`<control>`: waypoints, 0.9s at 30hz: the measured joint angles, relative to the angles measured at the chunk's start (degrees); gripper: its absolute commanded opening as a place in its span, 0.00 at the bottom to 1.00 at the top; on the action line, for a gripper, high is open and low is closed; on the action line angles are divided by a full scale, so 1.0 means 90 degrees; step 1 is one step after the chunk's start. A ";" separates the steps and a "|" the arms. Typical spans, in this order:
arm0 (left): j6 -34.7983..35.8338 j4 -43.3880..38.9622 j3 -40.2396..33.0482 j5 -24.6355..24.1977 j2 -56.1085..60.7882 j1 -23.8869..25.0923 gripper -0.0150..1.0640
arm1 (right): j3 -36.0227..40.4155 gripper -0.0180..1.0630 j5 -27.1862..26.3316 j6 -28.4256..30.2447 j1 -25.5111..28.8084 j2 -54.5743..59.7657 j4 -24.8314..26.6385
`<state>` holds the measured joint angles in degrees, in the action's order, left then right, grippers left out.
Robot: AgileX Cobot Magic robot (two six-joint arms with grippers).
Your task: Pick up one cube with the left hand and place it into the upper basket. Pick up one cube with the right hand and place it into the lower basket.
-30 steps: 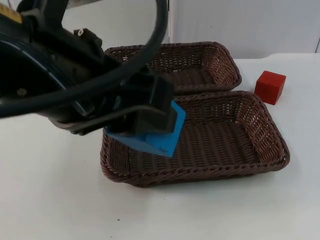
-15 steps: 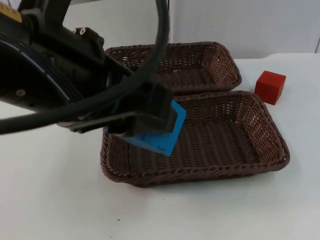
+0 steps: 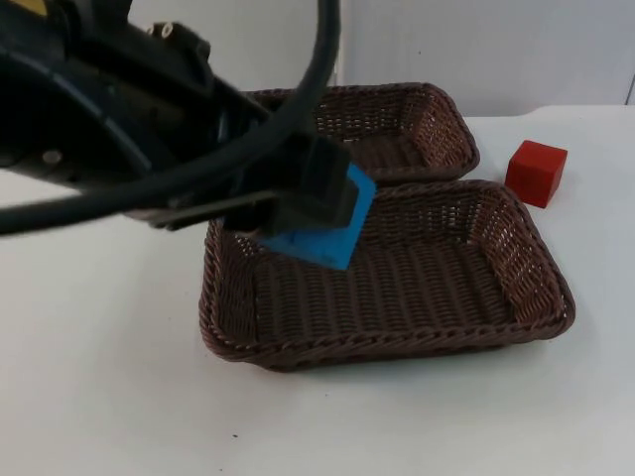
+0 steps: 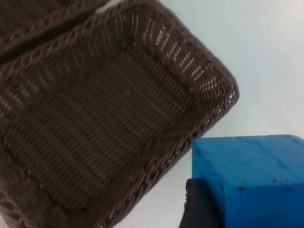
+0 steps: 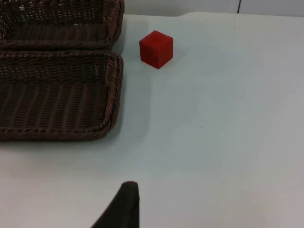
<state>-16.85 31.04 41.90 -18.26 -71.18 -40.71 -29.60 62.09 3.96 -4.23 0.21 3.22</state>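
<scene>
So the left gripper (image 3: 303, 203) is clamped on the blue cube (image 3: 322, 226), holding it in the air above the left end of the lower basket (image 3: 536, 268), close to where that basket meets the upper basket (image 3: 451, 114). In the left wrist view the blue cube (image 4: 251, 175) sits against a black fingertip (image 4: 199, 206), with a basket (image 4: 209, 80) underneath. The two wicker baskets sit touching, one behind the other. The red cube (image 3: 536, 172) rests on the white table (image 3: 99, 397), just beside the baskets' right ends. The right arm is waiting; its fingertip (image 5: 124, 206) hangs above bare table, well apart from the red cube (image 5: 156, 49), and I can't tell how its fingers are set.
</scene>
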 measured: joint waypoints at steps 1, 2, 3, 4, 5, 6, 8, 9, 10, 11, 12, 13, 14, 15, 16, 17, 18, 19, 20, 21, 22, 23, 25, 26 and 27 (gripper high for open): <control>-0.0011 0.0000 0.0070 -0.0013 -0.0041 0.0000 0.01 | 0.0000 0.99 0.0000 0.0000 0.0000 0.0000 0.0000; -0.0028 0.0000 0.0157 -0.0013 -0.0105 0.0000 0.01 | 0.0000 0.99 0.0000 0.0000 0.0000 0.0000 0.0000; -0.0055 0.0000 0.0247 -0.0023 -0.0160 0.0000 0.01 | 0.0000 0.99 0.0000 0.0000 0.0000 0.0000 0.0000; -0.0069 -0.0017 0.0323 -0.0038 -0.0241 0.0000 0.01 | 0.0000 0.99 0.0000 0.0000 0.0000 0.0000 0.0000; -0.0069 -0.0017 0.0323 -0.0038 -0.0241 0.0000 0.01 | 0.0000 0.99 0.0000 0.0000 0.0000 0.0000 0.0000; -0.0080 -0.0082 0.0422 -0.0038 -0.0331 0.0000 0.01 | 0.0000 0.99 0.0000 0.0000 0.0000 0.0000 0.0000; -0.0096 -0.0184 0.0649 -0.0038 -0.0587 0.0000 0.01 | 0.0000 0.99 0.0000 0.0000 0.0000 0.0000 0.0000; -0.0096 -0.0184 0.0649 -0.0038 -0.0587 0.0000 0.01 | 0.0000 0.99 0.0000 0.0000 0.0000 0.0000 0.0000; -0.0107 -0.0213 0.0741 -0.0049 -0.0713 0.0000 0.01 | 0.0000 0.99 0.0000 0.0000 0.0000 0.0000 0.0000; -0.0104 -0.0239 0.0828 -0.0049 -0.0819 0.0000 0.01 | 0.0000 0.99 0.0000 0.0000 0.0000 0.0000 0.0000; -0.0104 -0.0264 0.0916 -0.0049 -0.0947 0.0000 0.01 | 0.0000 0.99 0.0000 0.0000 0.0000 0.0000 0.0000; -0.0104 -0.0281 0.0989 -0.0049 -0.1075 0.0011 0.01 | 0.0000 0.99 0.0000 0.0000 0.0000 0.0000 0.0000; -0.0120 -0.0281 0.1071 -0.0062 -0.1199 0.0036 0.01 | 0.0000 0.99 0.0000 0.0000 0.0000 0.0000 0.0000; -0.0120 -0.0281 0.1071 -0.0062 -0.1199 0.0036 0.01 | 0.0000 0.99 0.0000 0.0000 0.0000 0.0000 0.0000; -0.0120 -0.0281 0.1136 -0.0075 -0.1297 0.0088 0.01 | 0.0000 0.99 0.0000 0.0000 0.0000 0.0000 0.0000; -0.0120 -0.0281 0.1214 -0.0075 -0.1403 0.0168 0.01 | 0.0000 0.99 0.0000 0.0000 0.0000 0.0000 0.0000; -0.0120 -0.0281 0.1255 -0.0090 -0.1502 0.0261 0.01 | 0.0000 0.99 0.0000 0.0000 0.0000 0.0000 0.0000; -0.0120 -0.0281 0.1255 -0.0090 -0.1502 0.0261 0.01 | 0.0000 0.99 0.0000 0.0000 0.0000 0.0000 0.0000; -0.0120 -0.0281 0.1317 -0.0090 -0.1576 0.0391 0.01 | 0.0000 0.99 0.0000 0.0000 0.0000 0.0000 0.0000; -0.0120 -0.0267 0.1371 -0.0090 -0.1654 0.0536 0.01 | 0.0000 0.99 0.0000 0.0000 0.0000 0.0000 0.0000; -0.0133 -0.0267 0.1417 -0.0090 -0.1730 0.0690 0.01 | 0.0000 0.99 0.0000 0.0000 0.0000 0.0000 0.0000; -0.0164 -0.0267 0.1478 -0.0090 -0.1808 0.0815 0.01 | 0.0000 0.99 0.0000 0.0000 0.0000 0.0000 0.0000; -0.0259 -0.0267 0.1586 -0.0102 -0.1920 0.1032 0.01 | 0.0000 0.99 0.0000 0.0000 0.0000 0.0000 0.0000; -0.0300 -0.0267 0.1658 -0.0118 -0.2020 0.1166 0.01 | 0.0000 0.99 0.0000 0.0000 0.0000 0.0000 0.0000; -0.0343 -0.0267 0.1764 -0.0168 -0.2136 0.1270 0.01 | 0.0000 0.99 0.0000 0.0000 0.0000 0.0000 0.0000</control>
<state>-19.93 28.64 57.77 -19.77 -90.41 -29.28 -29.60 62.09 3.96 -4.23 0.21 3.22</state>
